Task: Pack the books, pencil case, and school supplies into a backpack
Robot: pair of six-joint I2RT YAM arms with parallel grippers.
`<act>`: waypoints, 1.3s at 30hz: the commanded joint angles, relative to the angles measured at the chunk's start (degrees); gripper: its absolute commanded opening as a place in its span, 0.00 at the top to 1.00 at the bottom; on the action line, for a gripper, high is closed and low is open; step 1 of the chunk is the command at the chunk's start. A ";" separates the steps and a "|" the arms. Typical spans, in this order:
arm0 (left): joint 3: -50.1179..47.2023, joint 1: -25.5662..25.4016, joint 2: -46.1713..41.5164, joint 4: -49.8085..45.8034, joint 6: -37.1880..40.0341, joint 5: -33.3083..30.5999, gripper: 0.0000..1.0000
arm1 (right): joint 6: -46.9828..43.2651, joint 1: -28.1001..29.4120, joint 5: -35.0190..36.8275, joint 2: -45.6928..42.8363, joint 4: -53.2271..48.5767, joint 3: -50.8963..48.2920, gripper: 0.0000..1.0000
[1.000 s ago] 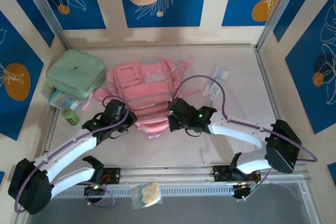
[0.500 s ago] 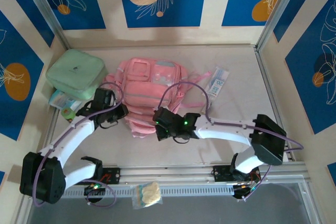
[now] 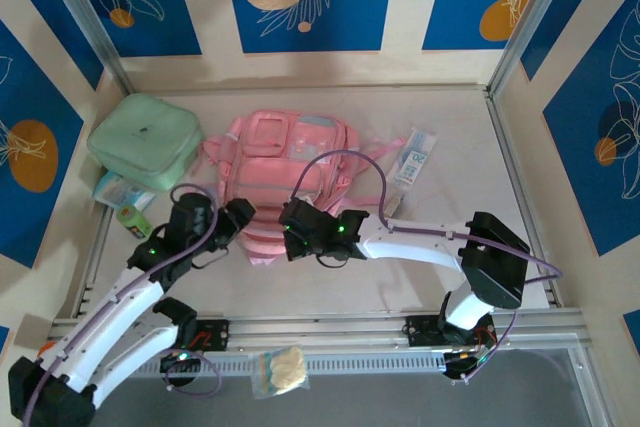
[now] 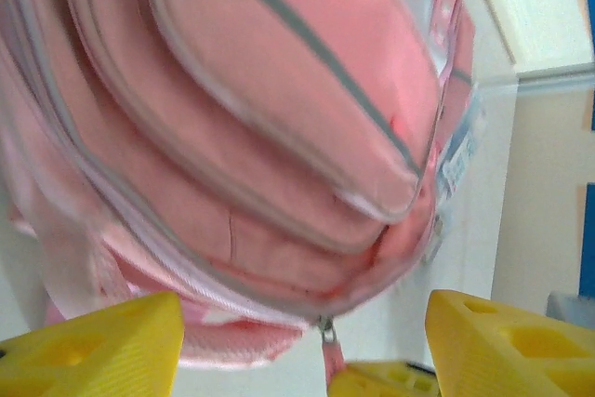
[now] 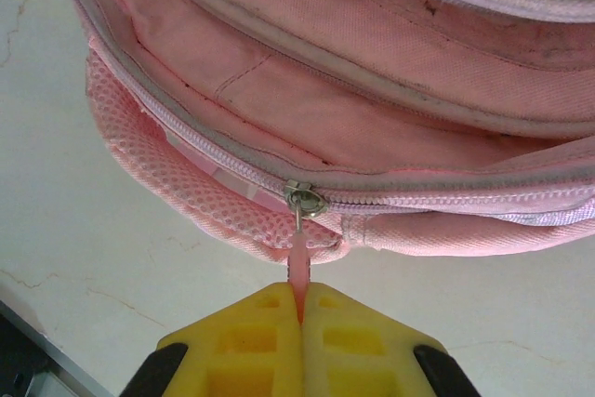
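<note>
The pink backpack (image 3: 285, 172) lies in the middle of the table, its zipped edge towards me. My right gripper (image 3: 292, 239) is at that near edge, shut on the pink zipper pull (image 5: 298, 262) that hangs from the metal slider (image 5: 305, 199). My left gripper (image 3: 232, 219) is open just left of it, its yellow fingers (image 4: 93, 346) either side of the backpack's (image 4: 279, 118) lower corner without touching it. The white pencil case (image 3: 412, 159) with blue markings lies on the table to the backpack's right. The books are out of view.
A mint-green zip case (image 3: 145, 140) sits at the back left over a pale packet (image 3: 118, 190), with a small green cylinder (image 3: 132, 219) in front. A small clear bag (image 3: 280, 369) lies on the front rail. Side walls close in the table.
My right gripper has moved left along the backpack's near edge, still holding the zipper pull. The backpack turned a little. My left gripper stayed beside the bag.
</note>
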 commanded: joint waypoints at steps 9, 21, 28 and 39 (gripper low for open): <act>1.25 -14.35 17.14 10.04 -25.13 -16.84 0.41 | 1.23 -0.13 1.32 -2.45 1.57 -2.42 1.00; 4.05 -14.55 21.64 6.19 -25.20 -23.85 0.89 | -0.16 -0.13 2.02 -1.12 1.72 -2.96 1.00; 4.20 -12.98 12.97 -0.40 -20.73 -26.78 1.00 | -2.46 -0.11 4.49 -3.83 -3.94 -3.49 1.00; 4.25 -6.81 4.53 -5.11 -14.31 -21.73 1.00 | -7.63 -7.39 3.62 -9.70 -7.65 -7.78 1.00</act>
